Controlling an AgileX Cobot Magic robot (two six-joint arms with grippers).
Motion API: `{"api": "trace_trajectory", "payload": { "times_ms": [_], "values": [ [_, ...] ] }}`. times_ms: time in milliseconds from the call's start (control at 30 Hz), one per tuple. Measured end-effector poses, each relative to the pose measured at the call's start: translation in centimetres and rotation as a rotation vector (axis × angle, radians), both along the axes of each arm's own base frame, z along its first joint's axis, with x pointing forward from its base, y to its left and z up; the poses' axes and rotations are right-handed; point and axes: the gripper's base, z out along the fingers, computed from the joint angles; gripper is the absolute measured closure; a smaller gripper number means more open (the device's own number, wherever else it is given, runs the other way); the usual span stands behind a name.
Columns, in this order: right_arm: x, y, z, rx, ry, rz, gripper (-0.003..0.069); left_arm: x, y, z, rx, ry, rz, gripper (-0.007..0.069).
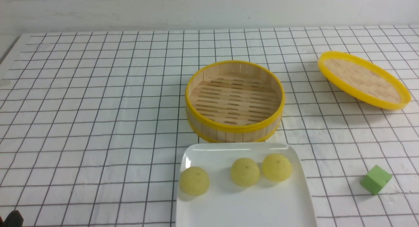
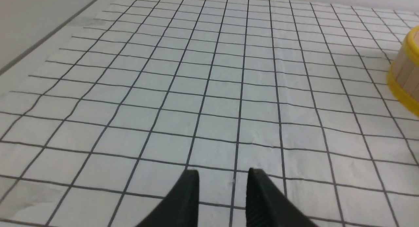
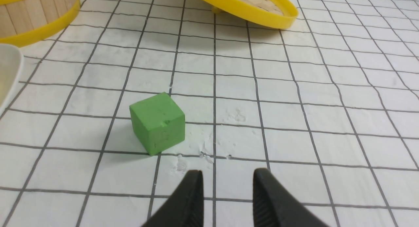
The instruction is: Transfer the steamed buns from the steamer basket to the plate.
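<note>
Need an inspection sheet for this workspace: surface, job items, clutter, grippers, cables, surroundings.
Surface: white grid-lined cloth, lightly wrinkled.
Job's things: three steamed buns on the plate; steamer basket behind it holds no buns.
Clutter: steamer lid, tilted, far right; green cube right of the plate.
Grippers: left gripper and right gripper open, holding nothing, over cloth.
Cables: nothing seen.
Surroundings: plain white wall behind.

Three pale yellow-green round steamed buns [image 1: 244, 172] are sitting on the glossy white rounded-square plate [image 1: 242, 207], just in front of the empty yellow-rimmed bamboo steamer basket [image 1: 234, 101] standing upright.
</note>
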Motion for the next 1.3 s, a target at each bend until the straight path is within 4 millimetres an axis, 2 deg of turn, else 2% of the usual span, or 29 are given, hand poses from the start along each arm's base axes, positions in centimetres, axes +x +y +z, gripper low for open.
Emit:
{"api": "trace_trajectory", "payload": {
  "times_ms": [300, 467, 1300],
  "values": [
    [0.00, 0.00, 0.00, 0.000, 0.000, 0.000, 0.0419, -0.02, -0.08, -0.11, -0.041, 0.011, 0.001, 0.0384],
    [0.00, 0.00, -0.01, 0.000, 0.001, 0.000, 0.0419, -0.17, -0.05, -0.68, -0.053, 0.075, 0.008, 0.0384],
    [0.00, 0.00, -0.01, 0.000, 0.001, 0.000, 0.0419, -0.20, -0.04, -0.68, -0.053, 0.081, 0.009, 0.0384]
  ]
}}
